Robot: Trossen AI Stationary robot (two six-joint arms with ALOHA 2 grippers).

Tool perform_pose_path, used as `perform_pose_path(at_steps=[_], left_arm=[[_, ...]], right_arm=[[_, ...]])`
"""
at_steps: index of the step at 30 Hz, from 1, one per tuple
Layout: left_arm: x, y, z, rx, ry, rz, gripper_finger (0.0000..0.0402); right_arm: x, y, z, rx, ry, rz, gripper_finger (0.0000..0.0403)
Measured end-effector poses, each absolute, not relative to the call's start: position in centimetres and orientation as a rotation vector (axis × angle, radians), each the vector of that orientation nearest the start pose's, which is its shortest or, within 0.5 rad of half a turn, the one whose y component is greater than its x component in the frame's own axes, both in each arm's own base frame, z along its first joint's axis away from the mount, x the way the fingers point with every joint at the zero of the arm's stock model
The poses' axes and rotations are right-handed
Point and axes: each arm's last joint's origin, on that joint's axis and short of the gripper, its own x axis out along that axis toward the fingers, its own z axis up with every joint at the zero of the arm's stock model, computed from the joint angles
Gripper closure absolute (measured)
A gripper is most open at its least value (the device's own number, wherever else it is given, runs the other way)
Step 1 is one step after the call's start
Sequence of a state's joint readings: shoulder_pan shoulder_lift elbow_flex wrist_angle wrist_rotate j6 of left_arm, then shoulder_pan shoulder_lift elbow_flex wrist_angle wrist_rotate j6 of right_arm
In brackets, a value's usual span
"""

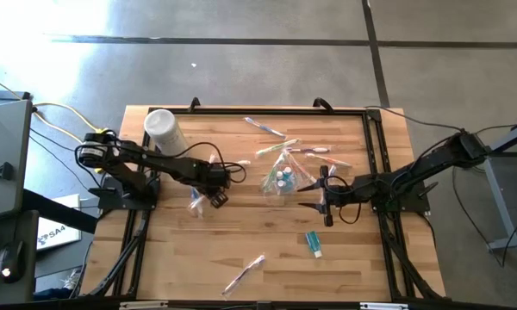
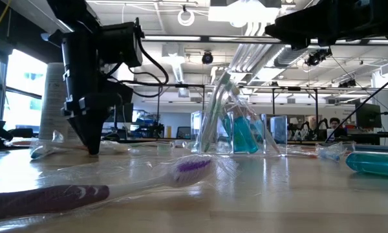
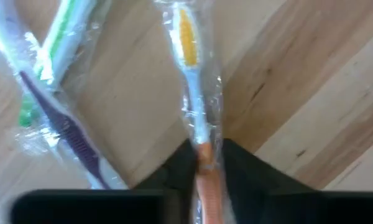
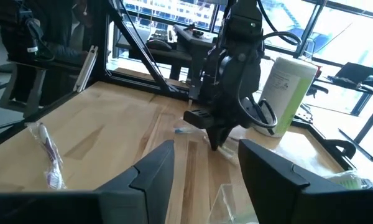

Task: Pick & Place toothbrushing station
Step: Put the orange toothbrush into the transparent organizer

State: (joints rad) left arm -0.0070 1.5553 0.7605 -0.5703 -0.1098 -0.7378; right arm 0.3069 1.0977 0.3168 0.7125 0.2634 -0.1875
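Observation:
My left gripper [image 1: 213, 196] points down at the table's left middle, shut on a wrapped toothbrush [image 3: 188, 74] with an orange handle and yellow bristles. Beside it lie wrapped purple [image 3: 62, 124] and green [image 3: 46, 56] toothbrushes. The toothbrushing station [image 1: 280, 176], a clear holder [image 2: 236, 129] with teal things and brushes leaning in it, stands on the table's middle. My right gripper [image 1: 317, 194] hovers level just right of it, open, with nothing between its fingers [image 4: 155, 168]. My left gripper pinches the wrapped toothbrush by its orange handle [image 3: 204, 163] between its two fingers, through the clear wrapper. The fingers come from above, pointing down, and lie across the brush. The brush lies along the wood, its bristle end stretching away from the fingers.
A tall white tub [image 1: 164, 129] stands at the far left. Wrapped toothbrushes lie at the far side [image 1: 263, 127], near the front edge [image 1: 244, 274] and close to the low camera [image 2: 116, 184]. A teal tube [image 1: 314, 244] lies right of centre.

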Motion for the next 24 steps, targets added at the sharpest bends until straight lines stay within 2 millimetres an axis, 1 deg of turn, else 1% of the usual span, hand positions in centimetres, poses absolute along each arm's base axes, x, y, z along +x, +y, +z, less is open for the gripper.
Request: perform_pose_path(at_steps=[1,2,7,10,15,17,21,24], left_arm=[[25.1,0.1,14.1,-0.534,1.253,0.58,0.0372],[25.2,0.0,14.2,-0.53,1.248,0.579,0.0382],[26.2,-0.8,15.4,-0.474,1.22,0.582,0.0382],[27.2,-1.9,17.1,-0.412,1.177,0.556,0.0392],[29.2,-3.9,21.7,-0.353,1.068,0.468,0.0392],[29.5,-5.1,23.5,-0.299,1.053,0.446,0.0392],[29.7,-8.1,27.4,-0.271,1.014,0.341,0.0394],[29.9,-11.0,29.9,-0.227,0.915,0.191,0.0394]], right_arm=[[20.4,5.7,20.2,-0.207,0.061,0.049,0.0231],[20.4,5.7,20.2,-0.207,0.061,0.049,0.0231],[20.4,5.7,20.2,-0.207,0.062,0.05,0.0231],[20.4,5.7,20.2,-0.2,0.064,0.05,0.0231],[20.4,5.7,20.1,-0.179,0.07,0.051,0.0231],[20.4,5.7,20.1,-0.177,0.078,0.054,0.0231],[20.4,5.7,20.0,-0.178,0.084,0.064,0.0231],[20.3,5.9,20.0,-0.176,0.081,0.121,0.0231]])
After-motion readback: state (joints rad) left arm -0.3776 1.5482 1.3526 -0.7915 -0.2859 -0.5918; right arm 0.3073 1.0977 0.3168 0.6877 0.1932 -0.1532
